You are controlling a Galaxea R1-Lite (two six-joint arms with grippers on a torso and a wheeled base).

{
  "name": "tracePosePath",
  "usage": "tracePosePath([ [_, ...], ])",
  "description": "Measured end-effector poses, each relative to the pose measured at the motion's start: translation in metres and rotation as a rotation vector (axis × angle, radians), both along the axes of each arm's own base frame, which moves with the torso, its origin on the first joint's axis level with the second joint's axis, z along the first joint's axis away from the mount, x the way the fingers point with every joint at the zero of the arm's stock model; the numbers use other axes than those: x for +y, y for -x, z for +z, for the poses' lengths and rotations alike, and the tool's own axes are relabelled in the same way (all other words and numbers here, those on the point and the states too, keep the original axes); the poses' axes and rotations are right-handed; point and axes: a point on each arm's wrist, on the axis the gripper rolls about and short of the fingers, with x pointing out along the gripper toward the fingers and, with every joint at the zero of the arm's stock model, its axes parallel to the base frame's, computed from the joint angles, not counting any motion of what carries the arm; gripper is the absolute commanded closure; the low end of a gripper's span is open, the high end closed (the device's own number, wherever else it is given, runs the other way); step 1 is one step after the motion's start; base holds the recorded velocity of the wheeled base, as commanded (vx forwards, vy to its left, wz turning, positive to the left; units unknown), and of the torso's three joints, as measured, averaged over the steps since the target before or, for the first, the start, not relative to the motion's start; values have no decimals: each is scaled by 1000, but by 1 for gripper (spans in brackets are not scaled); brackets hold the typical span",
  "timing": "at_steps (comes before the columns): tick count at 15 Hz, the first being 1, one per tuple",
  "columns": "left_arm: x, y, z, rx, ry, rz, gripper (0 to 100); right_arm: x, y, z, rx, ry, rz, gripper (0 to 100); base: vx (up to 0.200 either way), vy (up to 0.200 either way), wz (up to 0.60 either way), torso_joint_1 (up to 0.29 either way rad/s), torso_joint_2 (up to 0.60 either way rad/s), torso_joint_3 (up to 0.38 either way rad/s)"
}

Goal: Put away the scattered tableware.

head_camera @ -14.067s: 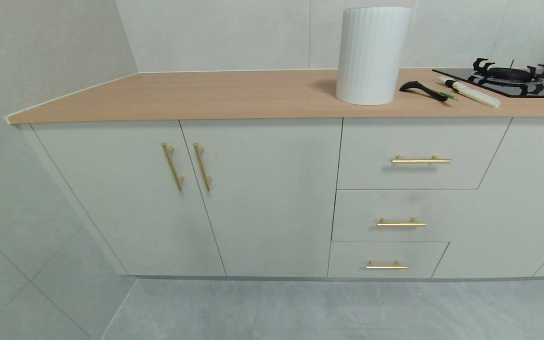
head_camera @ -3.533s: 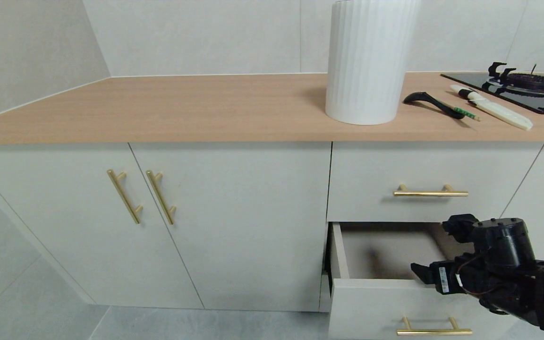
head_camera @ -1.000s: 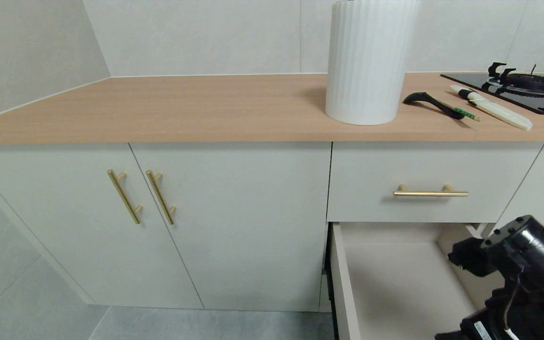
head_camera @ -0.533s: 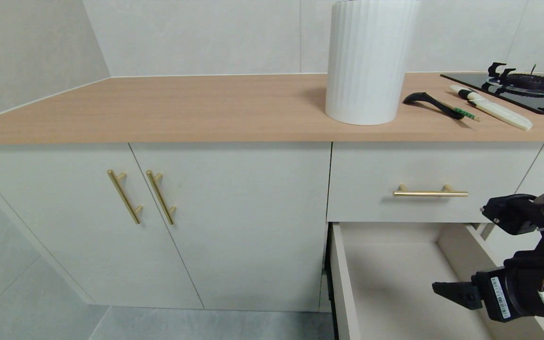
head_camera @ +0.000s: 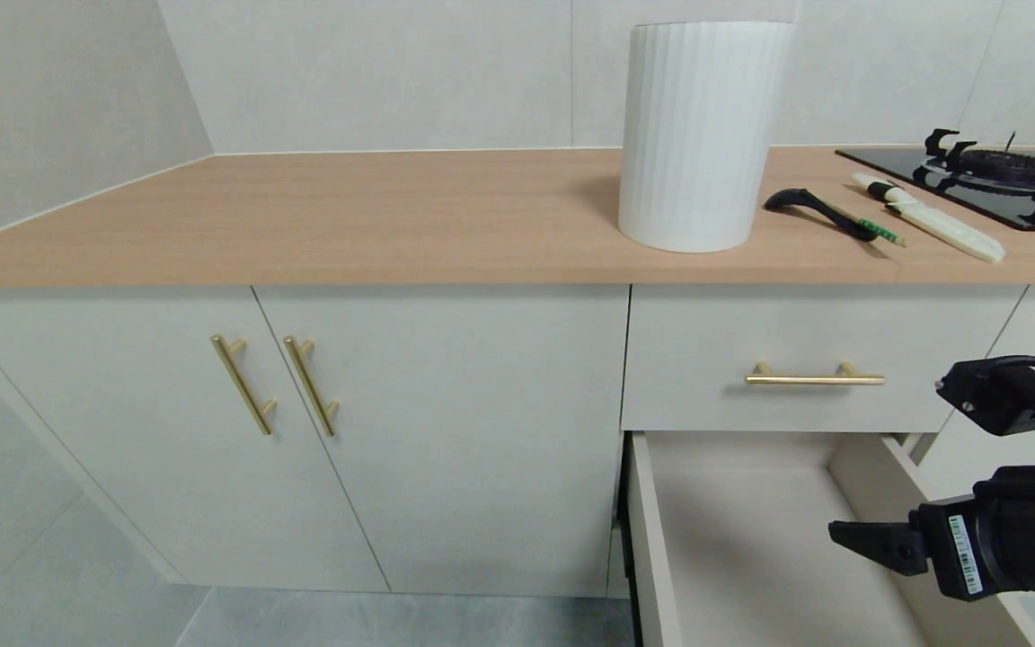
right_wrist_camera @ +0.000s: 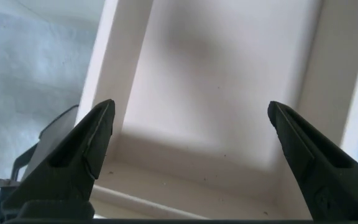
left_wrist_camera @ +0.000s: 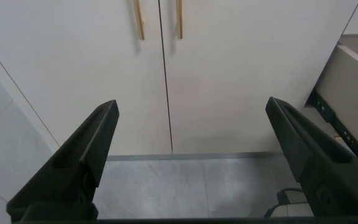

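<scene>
In the head view, a black curved-handled utensil (head_camera: 818, 209) and a cream-white knife (head_camera: 931, 229) lie close together on the light wooden countertop (head_camera: 347, 216). They sit between a tall white ribbed cylinder (head_camera: 702, 135) and a black gas hob (head_camera: 985, 175). Below, a beige drawer (head_camera: 652, 539) stands pulled out, with the right gripper (head_camera: 893, 460) over it, released.

In the left wrist view, the left gripper (left_wrist_camera: 191, 118) is spread wide and holds nothing. It faces pale cabinet doors (left_wrist_camera: 229, 81) with brass bar handles (left_wrist_camera: 138, 18).

In the right wrist view, the right gripper's fingers (right_wrist_camera: 92, 143) gape above the drawer's bottom.

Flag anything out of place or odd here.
Utensils lie loose and askew on the counter, between the white canister and the hob: a black tool and a white knife. The drawer under the top one stands open, bare inside. Nothing looks spilled or damaged.
</scene>
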Motion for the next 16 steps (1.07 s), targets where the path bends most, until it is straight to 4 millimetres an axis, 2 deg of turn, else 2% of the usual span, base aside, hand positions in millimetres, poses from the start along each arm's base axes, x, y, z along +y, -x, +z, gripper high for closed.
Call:
tracePosePath([
  [5,0,0,0,0,0,0,0,-1,1,-2,3,14,9,0,0,0,0,107,-466,-276],
  [12,0,0,0,0,0,0,0,-1,1,-3,8,17,11,0,0,0,0,241,-470,-269],
  [16,0,0,0,0,0,1,0,-1,1,-1,-8,34,25,0,0,0,0,49,-101,-62],
])
